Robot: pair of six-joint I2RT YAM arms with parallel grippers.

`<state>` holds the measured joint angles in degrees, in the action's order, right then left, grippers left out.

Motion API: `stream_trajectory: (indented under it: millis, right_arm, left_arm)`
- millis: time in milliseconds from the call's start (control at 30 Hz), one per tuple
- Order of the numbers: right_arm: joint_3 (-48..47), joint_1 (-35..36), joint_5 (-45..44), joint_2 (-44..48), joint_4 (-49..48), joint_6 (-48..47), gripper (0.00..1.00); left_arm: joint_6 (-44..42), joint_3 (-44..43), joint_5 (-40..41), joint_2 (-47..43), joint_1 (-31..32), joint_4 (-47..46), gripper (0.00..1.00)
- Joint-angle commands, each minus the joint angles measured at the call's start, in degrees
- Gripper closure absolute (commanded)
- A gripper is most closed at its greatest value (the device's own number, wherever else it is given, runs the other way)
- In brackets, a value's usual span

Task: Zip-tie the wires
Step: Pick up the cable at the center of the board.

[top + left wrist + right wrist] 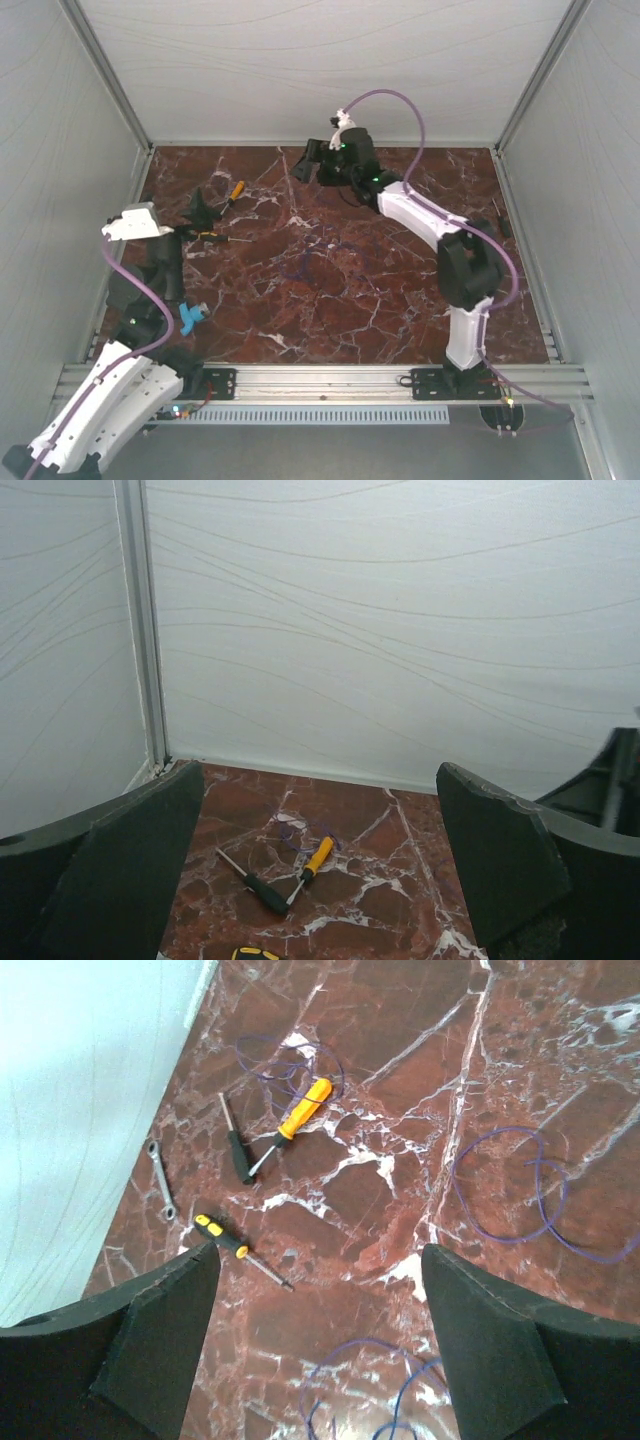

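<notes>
Red marble worktop [400, 300] | my left jaws and right jaws both wide open, gripping nothing | right wrist view shows thin purple wires [540, 1185] looped flat on it; overhead they barely register

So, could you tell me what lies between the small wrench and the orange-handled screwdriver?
A black-handled screwdriver lies between them, clearest in the right wrist view.

Table [330, 320] middle and near-right open; only the wires [540, 1195] lie flat there. Far-left cluttered: orange screwdriver [236, 190], black screwdriver [238, 1150], wrench [160, 1178]. Right arm [420, 212] blocks far-centre. Left arm [120, 380] crowds the near-left edge. Walls [300, 70] box three sides.
</notes>
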<state>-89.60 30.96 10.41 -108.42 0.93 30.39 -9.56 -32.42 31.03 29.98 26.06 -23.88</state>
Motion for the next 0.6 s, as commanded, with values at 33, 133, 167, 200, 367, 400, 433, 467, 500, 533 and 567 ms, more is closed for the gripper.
stream_trajectory:
  millis: [33,133,167,200,367,400,433,467,500,533,567]
  right_arm:
    - [-9.3,0.3,-1.6,-11.3,-0.5,-0.3,0.22]
    - [-13.7,0.3,-6.1,-15.9,3.2,1.0,0.23]
    - [-14.4,0.3,-7.4,-17.0,3.5,1.9,0.23]
    - [-14.8,0.2,-8.2,-18.1,3.5,2.4,0.23]
    - [-17.4,-0.3,-12.2,-22.2,3.6,0.9,0.26]
    - [-17.7,-0.5,-12.9,-22.7,3.7,0.5,0.28]
    - [-18.0,-0.6,-13.4,-23.2,3.7,0.2,0.3]
    - [-18.2,-0.7,-13.8,-23.8,3.9,-0.1,0.32]
    - [-18.3,-0.9,-13.9,-24.3,4.0,-0.3,0.35]
    - [-18.5,-1.1,-13.9,-24.8,4.2,-0.5,0.37]
    - [-18.5,-1.3,-14.0,-25.3,4.3,-0.5,0.38]
  left_arm:
    - [0.3,-0.5,-1.3,1.0,-0.7,-2.4,0.0]
    - [0.9,-1.0,-2.4,2.1,-0.7,-1.1,0.0]
    - [1.0,-1.1,-2.6,2.4,-0.8,-0.8,0.0]
    - [1.1,-1.2,-2.9,2.6,-0.8,-0.7,0.0]
    - [1.3,-1.5,-4.0,3.4,-1.0,-0.1,0.0]
    - [1.3,-1.5,-4.2,3.5,-1.1,0.0,0.0]
    - [1.4,-1.5,-4.4,3.7,-1.1,0.1,0.0]
    - [1.5,-1.6,-4.5,3.8,-1.2,0.3,0.0]
    - [1.6,-1.7,-4.7,4.0,-1.2,0.4,0.0]
    - [1.6,-1.8,-4.9,4.1,-1.2,0.4,0.0]
    - [1.6,-1.8,-5.0,4.3,-1.3,0.6,0.0]
